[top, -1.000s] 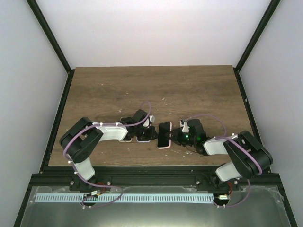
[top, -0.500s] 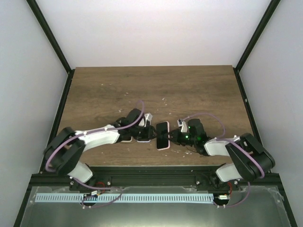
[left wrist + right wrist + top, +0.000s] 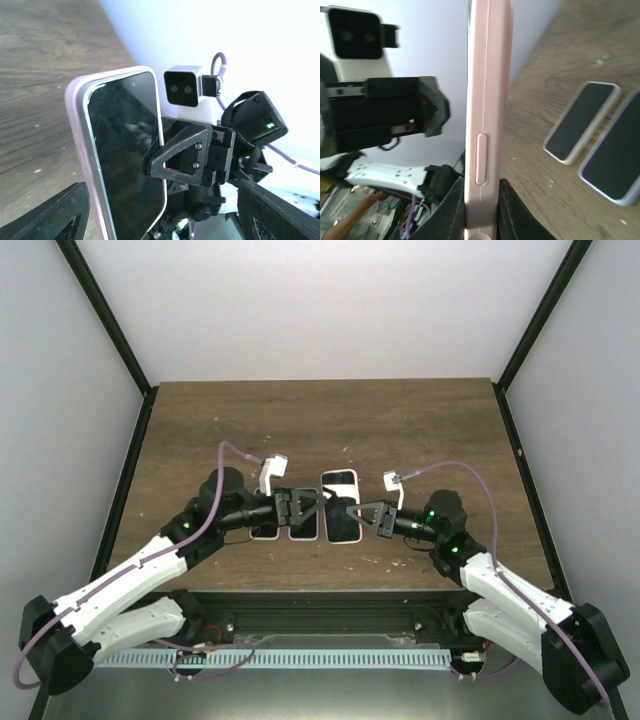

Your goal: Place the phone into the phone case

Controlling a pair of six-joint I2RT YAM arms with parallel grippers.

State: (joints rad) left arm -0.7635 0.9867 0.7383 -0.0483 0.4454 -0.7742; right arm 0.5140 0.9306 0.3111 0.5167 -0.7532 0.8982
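A black-screened phone sits inside a pink phone case. It is held roughly flat, screen up, above the middle of the table. My right gripper is shut on the case's long side edge, one finger on each face. From above, the phone hangs between the two arms, with the right gripper on its right side. My left gripper stands wide open. The phone's left side lies between its fingers without touching them. In the top view the left gripper meets the phone from the left.
Two other cased phones lie flat on the wood: a beige one and a lavender one. From above they show partly under the left gripper, the first phone next to the second. Small white crumbs dot the tabletop.
Both arms have risen from the table. The right gripper has lifted the cased phone and kept it roughly flat. The left gripper has left the flat phones and opened wide.
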